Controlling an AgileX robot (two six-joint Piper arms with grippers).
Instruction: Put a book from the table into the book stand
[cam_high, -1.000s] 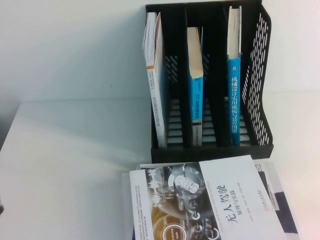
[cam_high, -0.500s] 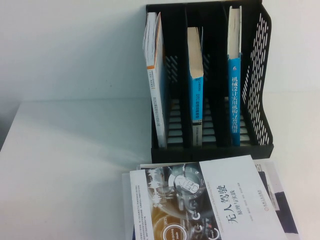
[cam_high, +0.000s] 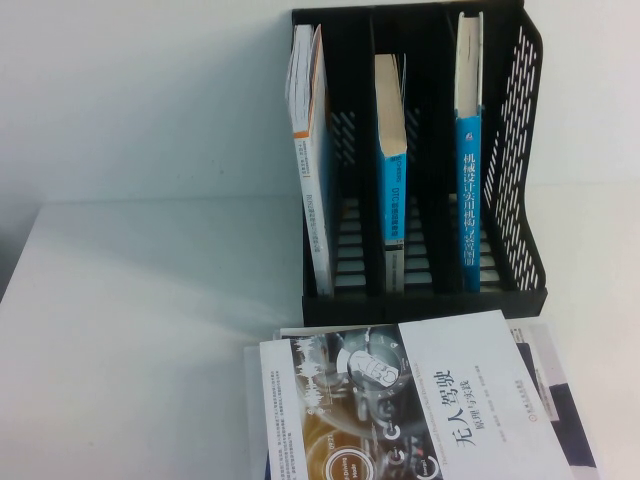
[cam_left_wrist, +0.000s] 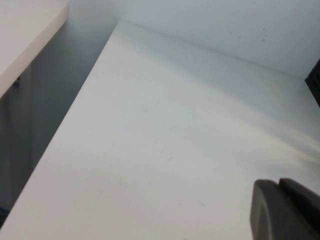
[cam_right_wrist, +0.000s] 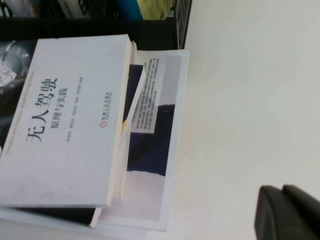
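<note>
no book has shifted since a moment ago: the book (cam_high: 467, 150) stands in the book stand's (cam_high: 520, 150) right slot; left gripper (cam_left_wrist: 287, 210) and right gripper (cam_right_wrist: 290, 212) look pressed together over the table (cam_high: 140, 330).

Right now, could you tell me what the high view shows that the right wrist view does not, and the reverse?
Only the high view shows the whole book stand with one upright book in each slot, the book in its right slot, plus the wide bare table to the left. Only the right wrist view shows the right gripper, well above bare table beside the stack; both show the dark-and-white cover under the top book. Both share the white book topping the stack before the stand. The left gripper appears in neither, only in its own wrist view.
</note>
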